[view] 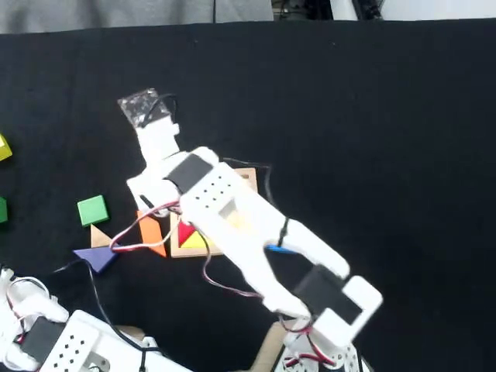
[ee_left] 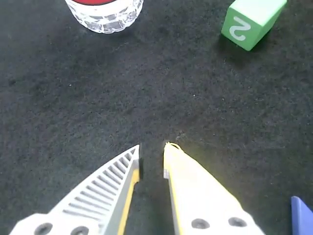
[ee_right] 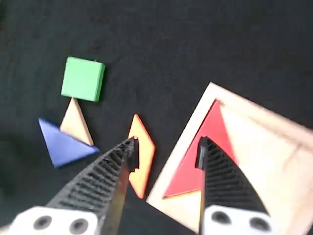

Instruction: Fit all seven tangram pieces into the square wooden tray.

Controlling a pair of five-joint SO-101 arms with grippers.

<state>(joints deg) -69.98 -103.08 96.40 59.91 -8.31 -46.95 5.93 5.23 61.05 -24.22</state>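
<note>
Black counter (view: 372, 116) under everything; across it, white right arm (view: 232, 213) slanted over the square wooden tray (view: 248, 178), hiding most of it from above; right gripper (ee_right: 166, 147) above the tray's rim, fingers apart and holding nothing, one over the orange parallelogram (ee_right: 144, 169), the other over the red triangle (ee_right: 188, 171). Inside the tray, against a corner: the red triangle, with a yellow triangle (view: 194, 242) next to it. On the counter just beside the tray: the orange parallelogram; farther off, blue triangle (ee_right: 61, 144) touching the small tan triangle (ee_right: 76, 122), its tip at the edge of the green square (ee_right: 83, 78). Elsewhere, left gripper (ee_left: 152, 149) above bare counter, tips slightly apart, gripping nothing; beyond it, a glass (ee_left: 105, 14) and a green block (ee_left: 252, 19), well apart.
</note>
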